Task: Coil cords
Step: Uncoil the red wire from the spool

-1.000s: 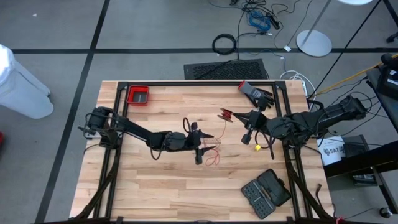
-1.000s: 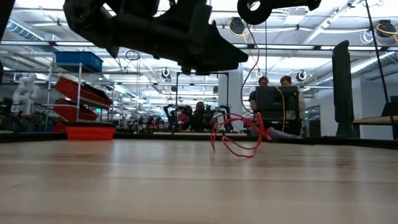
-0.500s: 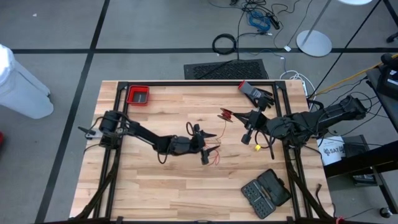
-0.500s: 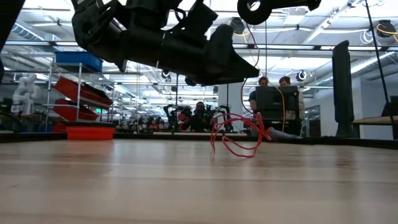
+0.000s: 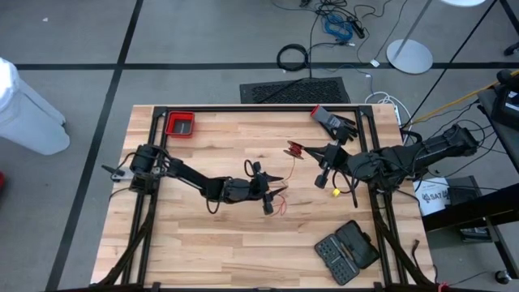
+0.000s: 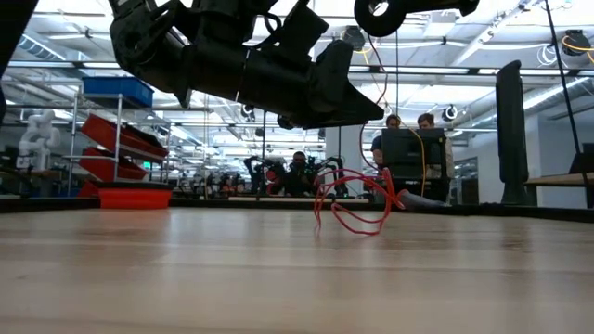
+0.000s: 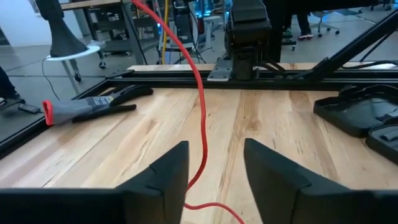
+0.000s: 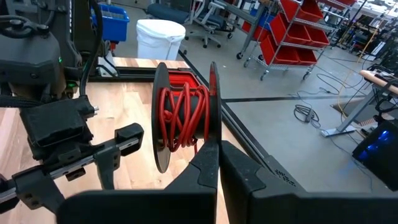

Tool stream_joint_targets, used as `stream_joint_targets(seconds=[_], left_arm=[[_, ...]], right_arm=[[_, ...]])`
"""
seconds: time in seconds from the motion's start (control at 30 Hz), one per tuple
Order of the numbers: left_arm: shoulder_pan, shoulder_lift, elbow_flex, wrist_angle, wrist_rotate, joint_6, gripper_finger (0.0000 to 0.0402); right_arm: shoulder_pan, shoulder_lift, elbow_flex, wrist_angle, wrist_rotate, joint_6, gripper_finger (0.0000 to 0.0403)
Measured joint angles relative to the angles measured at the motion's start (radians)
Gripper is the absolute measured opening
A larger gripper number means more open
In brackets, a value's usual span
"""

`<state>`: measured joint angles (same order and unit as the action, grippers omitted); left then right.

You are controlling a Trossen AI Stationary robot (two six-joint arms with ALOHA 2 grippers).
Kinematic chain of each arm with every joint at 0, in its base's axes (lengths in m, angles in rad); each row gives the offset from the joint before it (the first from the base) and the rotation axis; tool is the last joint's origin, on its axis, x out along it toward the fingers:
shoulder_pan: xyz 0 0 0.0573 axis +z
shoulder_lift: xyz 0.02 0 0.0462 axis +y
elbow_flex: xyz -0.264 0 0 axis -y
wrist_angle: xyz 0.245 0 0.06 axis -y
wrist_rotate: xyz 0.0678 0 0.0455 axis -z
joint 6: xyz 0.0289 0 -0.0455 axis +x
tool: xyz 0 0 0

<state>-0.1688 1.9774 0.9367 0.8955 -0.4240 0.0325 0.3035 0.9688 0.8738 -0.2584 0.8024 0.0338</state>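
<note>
Closing our left gripper [image 7: 214, 171] on the red cord [image 7: 200, 106], jaws apart (centre it first); right gripper [image 8: 219, 165] clamps the spool [image 8: 183, 115].

A red tray [image 5: 180, 124] sits at the far left corner of the wooden surface [image 5: 211, 235]. A grey work glove [image 5: 334, 122] with a red cuff lies near the far right corner. A black case [image 5: 347, 251] lies open at the near right corner. On the floor beyond lie a dark mat [image 5: 294, 91], a black cable ring [image 5: 293, 57] and a blue cable bundle [image 5: 336, 27]
</note>
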Motion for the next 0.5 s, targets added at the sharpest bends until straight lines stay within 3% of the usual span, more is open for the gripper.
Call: stream_joint_targets(seconds=[0.5], left_arm=[[0.001, 0.0, 0.0, -0.014, 0.0, -0.001, 0.0079]], right_arm=[[-0.001, 0.0, 0.0, 0.0, -0.024, 0.007, 0.0]])
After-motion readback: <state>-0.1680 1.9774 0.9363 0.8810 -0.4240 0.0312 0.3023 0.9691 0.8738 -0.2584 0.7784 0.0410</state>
